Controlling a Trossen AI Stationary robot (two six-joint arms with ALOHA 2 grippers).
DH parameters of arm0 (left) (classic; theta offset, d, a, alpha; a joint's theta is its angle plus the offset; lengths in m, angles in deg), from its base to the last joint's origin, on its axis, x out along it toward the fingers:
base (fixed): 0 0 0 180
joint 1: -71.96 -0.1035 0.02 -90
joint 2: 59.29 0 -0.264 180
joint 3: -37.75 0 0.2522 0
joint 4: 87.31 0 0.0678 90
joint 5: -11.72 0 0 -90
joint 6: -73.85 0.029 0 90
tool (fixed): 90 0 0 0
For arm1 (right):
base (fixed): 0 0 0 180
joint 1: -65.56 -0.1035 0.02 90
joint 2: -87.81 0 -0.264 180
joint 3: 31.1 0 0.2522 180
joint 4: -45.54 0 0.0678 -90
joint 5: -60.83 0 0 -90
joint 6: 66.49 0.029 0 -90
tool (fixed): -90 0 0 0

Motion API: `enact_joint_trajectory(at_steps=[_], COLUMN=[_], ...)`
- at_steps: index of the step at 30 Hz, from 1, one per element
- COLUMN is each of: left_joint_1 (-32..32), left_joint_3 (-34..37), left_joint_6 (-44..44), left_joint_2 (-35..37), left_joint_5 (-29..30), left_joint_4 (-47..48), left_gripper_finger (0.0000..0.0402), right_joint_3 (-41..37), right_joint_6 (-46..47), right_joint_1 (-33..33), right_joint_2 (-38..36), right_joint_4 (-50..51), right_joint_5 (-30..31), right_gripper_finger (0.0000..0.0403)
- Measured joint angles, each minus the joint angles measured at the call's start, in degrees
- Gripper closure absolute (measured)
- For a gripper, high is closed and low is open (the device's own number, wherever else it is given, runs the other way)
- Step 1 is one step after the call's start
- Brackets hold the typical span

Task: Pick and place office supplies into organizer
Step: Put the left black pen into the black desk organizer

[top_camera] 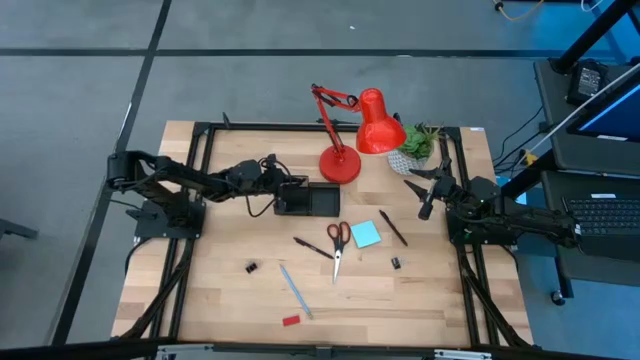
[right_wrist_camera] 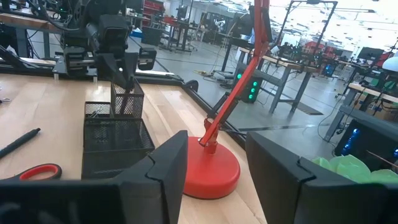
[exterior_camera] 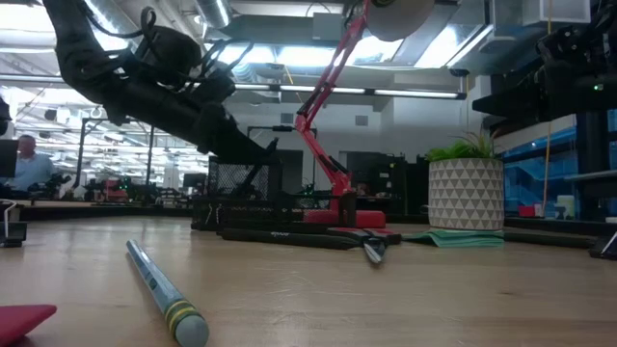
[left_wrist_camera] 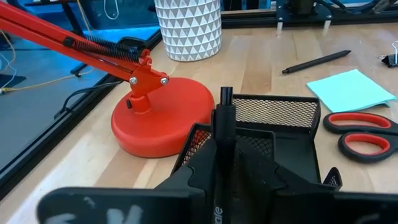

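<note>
left jaws (left_wrist_camera: 222, 155) are gripping a black pen (left_wrist_camera: 224, 134) over the organizer (left_wrist_camera: 273, 112), needing release; right jaws (right_wrist_camera: 214, 165) are waiting apart.

One organizer (top_camera: 308, 201), one scissors (top_camera: 337, 240), one sticky-note pad (top_camera: 365, 234). Three black pens (top_camera: 392, 228), one light-blue pen (top_camera: 293, 287). Two clips (top_camera: 251, 267), one red block (top_camera: 291, 321).

around your wooden table (top_camera: 400, 300) you have grey floor (top_camera: 80, 90) crossed by dark seams, with a desk and keyboard (top_camera: 605, 215) at three o'clock. look level across and you get an open workshop: ceiling strip lights (exterior_camera: 289, 89), benches (right_wrist_camera: 292, 65), and a seated person (exterior_camera: 27, 164) far off at nine o'clock.
</note>
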Motion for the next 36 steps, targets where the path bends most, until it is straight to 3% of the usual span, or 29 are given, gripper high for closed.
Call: enact_joint_trajectory(at_steps=[8,18,21,27,36], left_joint_1=[0.0,0.4,1.2,4.7,12.8], left_joint_3=[-0.2,-0.2,-0.3,-0.3,-0.3], left_joint_6=[-0.1,2.3,2.3,3.0,3.5], left_joint_2=[0.3,6.6,9.4,11.6,9.2], left_joint_5=[0.0,-0.2,-4.4,-19.1,-18.5], left_joint_4=[-0.2,-0.6,-0.5,1.4,4.9], left_gripper_finger=[0.0313,0.0305,0.0306,0.0294,0.0256], right_joint_3=[0.0,0.0,0.0,0.0,0.0], right_joint_6=[0.0,0.0,0.0,0.0,0.0], right_joint_1=[0.0,0.0,0.0,0.0,0.0], right_joint_2=[0.0,0.0,0.0,0.0,0.0], right_joint_4=[0.0,0.0,0.0,0.1,0.2], right_joint_5=[0.0,0.0,0.0,0.0,0.0], right_gripper_finger=[0.0237,0.0237,0.0237,0.0237,0.0237])
